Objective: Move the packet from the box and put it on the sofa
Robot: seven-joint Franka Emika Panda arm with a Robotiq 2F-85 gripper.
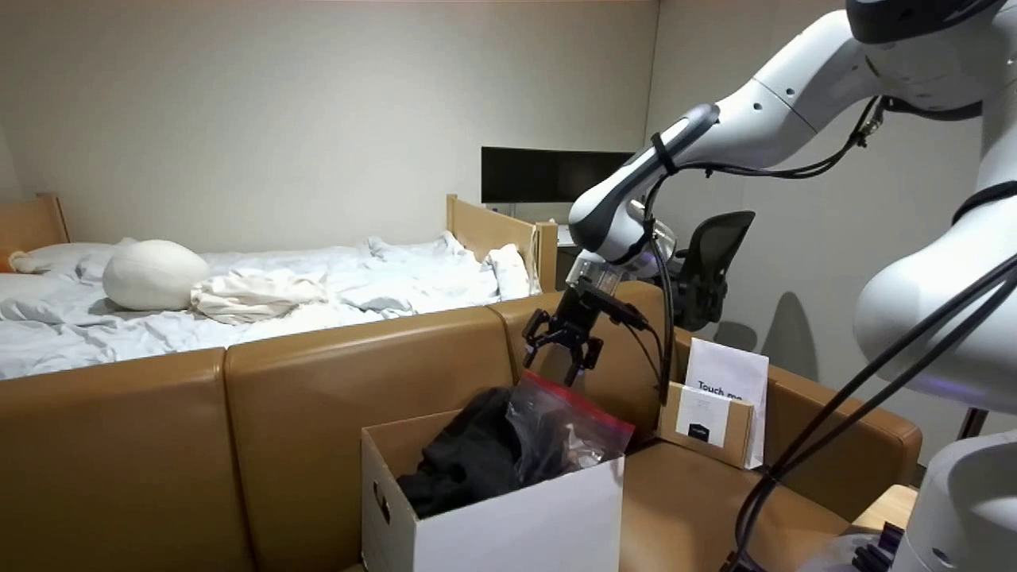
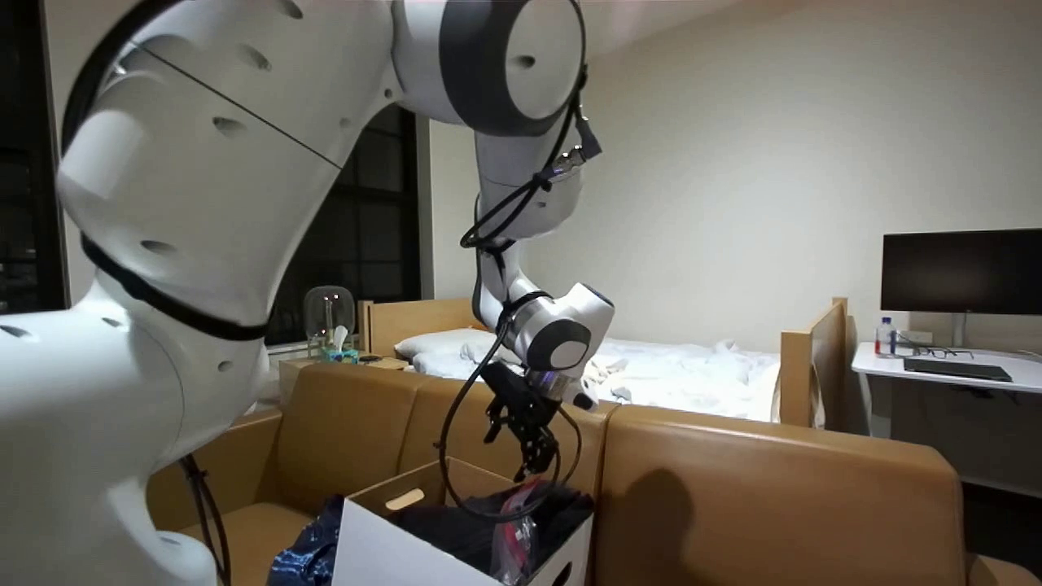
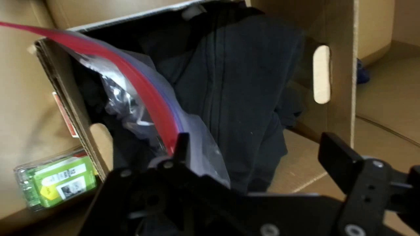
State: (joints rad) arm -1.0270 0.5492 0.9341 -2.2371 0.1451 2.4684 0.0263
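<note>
A: Here's the arm (image 1: 826, 63), smooth white curves, and in an exterior view there's a dark grey band (image 2: 472, 65) wrapping a pale disc (image 2: 553, 77)!
B: Lovely thin seam (image 2: 236, 106) slanting across the white, oval holes (image 2: 229, 127) dotted about, black straps (image 2: 167, 304) hugging it tight.
A: And cables (image 1: 666, 349), black and looping, plus a silvery plug (image 2: 567, 161)!
B: Down to the gripper (image 3: 256, 147): black, blocky fingers (image 3: 338, 164), round metal screws (image 3: 355, 230) gleaming in the wrist view.
</note>
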